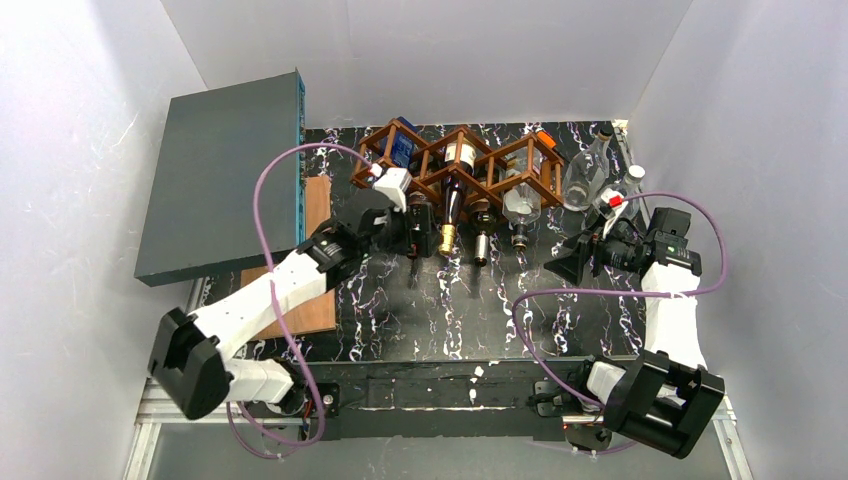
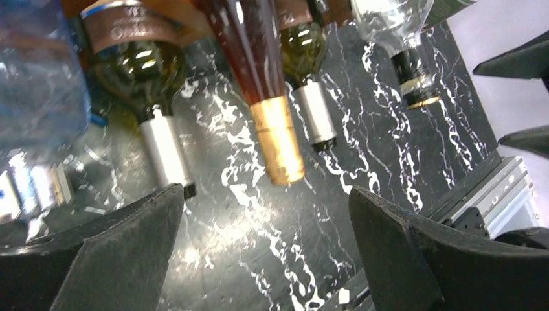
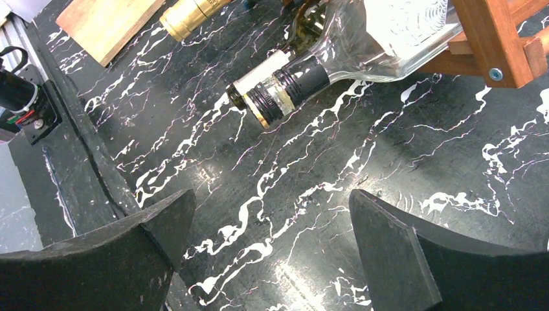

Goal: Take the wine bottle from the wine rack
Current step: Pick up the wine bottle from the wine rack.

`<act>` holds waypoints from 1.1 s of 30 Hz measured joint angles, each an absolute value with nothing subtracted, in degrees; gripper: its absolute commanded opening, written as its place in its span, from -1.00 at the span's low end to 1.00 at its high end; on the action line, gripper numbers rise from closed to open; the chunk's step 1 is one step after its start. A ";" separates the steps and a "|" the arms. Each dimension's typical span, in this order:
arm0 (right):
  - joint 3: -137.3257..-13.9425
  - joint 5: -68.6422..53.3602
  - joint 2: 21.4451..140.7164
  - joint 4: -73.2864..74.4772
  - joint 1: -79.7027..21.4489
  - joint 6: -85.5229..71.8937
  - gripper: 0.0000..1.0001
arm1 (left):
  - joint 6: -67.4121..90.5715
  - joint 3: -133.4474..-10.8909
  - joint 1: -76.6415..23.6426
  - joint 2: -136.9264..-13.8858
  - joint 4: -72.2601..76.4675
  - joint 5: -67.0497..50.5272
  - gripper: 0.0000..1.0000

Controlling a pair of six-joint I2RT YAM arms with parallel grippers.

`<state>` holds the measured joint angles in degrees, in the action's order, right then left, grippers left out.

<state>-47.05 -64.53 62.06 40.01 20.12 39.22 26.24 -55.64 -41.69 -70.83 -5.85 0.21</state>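
Note:
The brown lattice wine rack [image 1: 462,162] stands at the back of the black marbled table [image 1: 400,310]. Several bottles lie in it, necks toward the arms. In the left wrist view a gold-foil wine bottle neck [image 2: 277,139] lies between two silver-capped necks [image 2: 165,152] [image 2: 315,113]. A clear bottle with a black cap [image 2: 414,78] lies further right. My left gripper [image 2: 265,194] [image 1: 420,235] hovers open just before these necks, holding nothing. My right gripper [image 3: 272,197] [image 1: 570,262] is open over bare table, short of the clear bottle's black cap [image 3: 291,87] and the rack's corner [image 3: 498,39].
A grey flat box [image 1: 225,170] leans at the back left, with a wooden board [image 1: 310,300] in front of it. Clear empty bottles [image 1: 587,170] stand right of the rack. A blue plastic bottle [image 1: 403,140] fills the rack's left cell. White walls enclose the table.

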 measured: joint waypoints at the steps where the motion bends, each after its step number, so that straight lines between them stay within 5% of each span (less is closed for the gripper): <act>1: -47.05 -64.47 62.06 39.99 20.12 39.22 0.97 | 26.28 -56.77 -41.63 -72.82 -4.80 -0.12 0.97; 25: -47.03 -62.67 61.93 38.96 17.87 39.22 0.97 | 24.32 -74.72 -41.69 -87.53 -7.62 6.07 0.92; 33: -47.03 -61.63 61.98 38.87 17.26 39.22 0.97 | 25.56 -74.22 -43.13 -93.36 -3.75 7.33 0.67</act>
